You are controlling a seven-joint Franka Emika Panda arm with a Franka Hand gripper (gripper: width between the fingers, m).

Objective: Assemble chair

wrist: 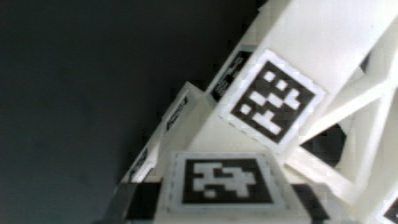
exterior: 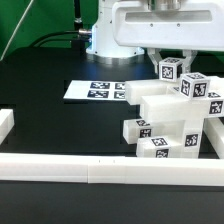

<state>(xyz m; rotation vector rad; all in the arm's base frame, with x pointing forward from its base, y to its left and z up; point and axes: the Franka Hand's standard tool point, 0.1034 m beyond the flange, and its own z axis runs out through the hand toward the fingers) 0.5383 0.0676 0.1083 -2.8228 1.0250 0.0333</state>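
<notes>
Exterior view: set off the arm, raised, facing across the black table [exterior: 50,125] toward the robot base [exterior: 120,35] — whole workspace framed. Wrist view: pressed close against the chair [exterior: 175,115] — tagged white faces show in both views.

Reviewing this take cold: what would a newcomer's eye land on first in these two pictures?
First, the chair, a stack of chunky white tagged blocks at the exterior view's right, against the black table. Right above it the gripper comes down from the white arm, its jaws shut at the topmost tagged piece; whether it grips it I cannot tell. The wrist view shows large black-and-white tags on white bars at the right and bottom, and in the exterior view the marker board lies flat behind.
</notes>
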